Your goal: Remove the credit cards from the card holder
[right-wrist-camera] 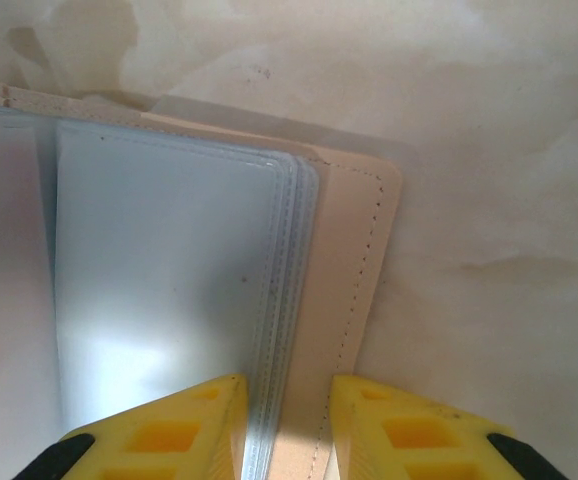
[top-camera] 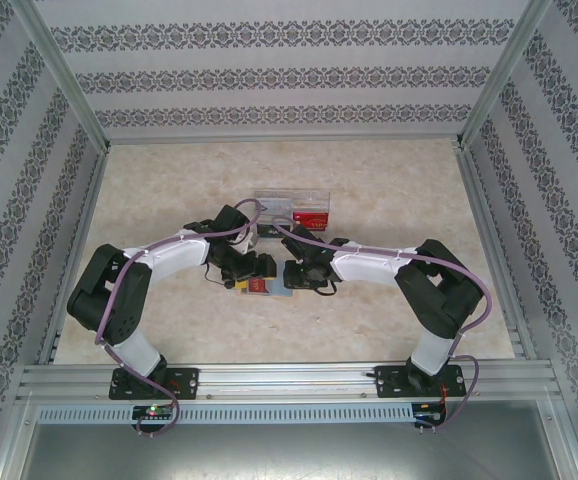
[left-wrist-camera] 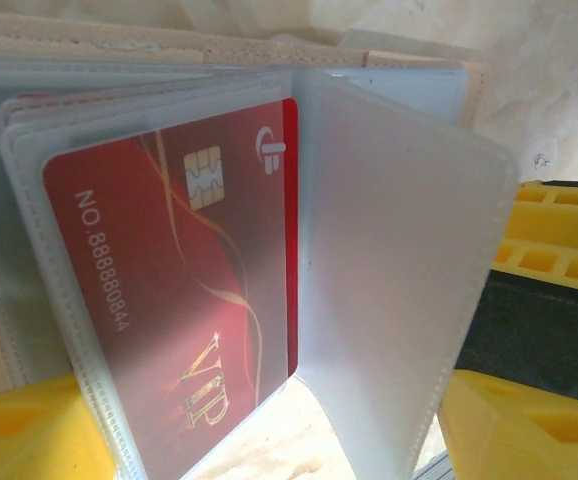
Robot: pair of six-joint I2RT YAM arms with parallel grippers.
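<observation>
Left wrist view: card holder (left-wrist-camera: pixel 399 280), tan cover, frosted sleeves fanned open, red VIP credit card (left-wrist-camera: pixel 179 300) sleeved. Location: just beside clear tray (top-camera: pixel 289 203), arms' side. Left gripper (left-wrist-camera: pixel 269 440): jaws apart. Right gripper (right-wrist-camera: pixel 289 425): narrow over the holder's edge, grip cannot be told.

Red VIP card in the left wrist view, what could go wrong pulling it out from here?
One: the red VIP card sits inside a cloudy sleeve, so the left tool, jaws wide, may pinch plastic instead of card. Two: the right tool meets the card holder just at its edge, so a pull might drag the whole holder along.
</observation>
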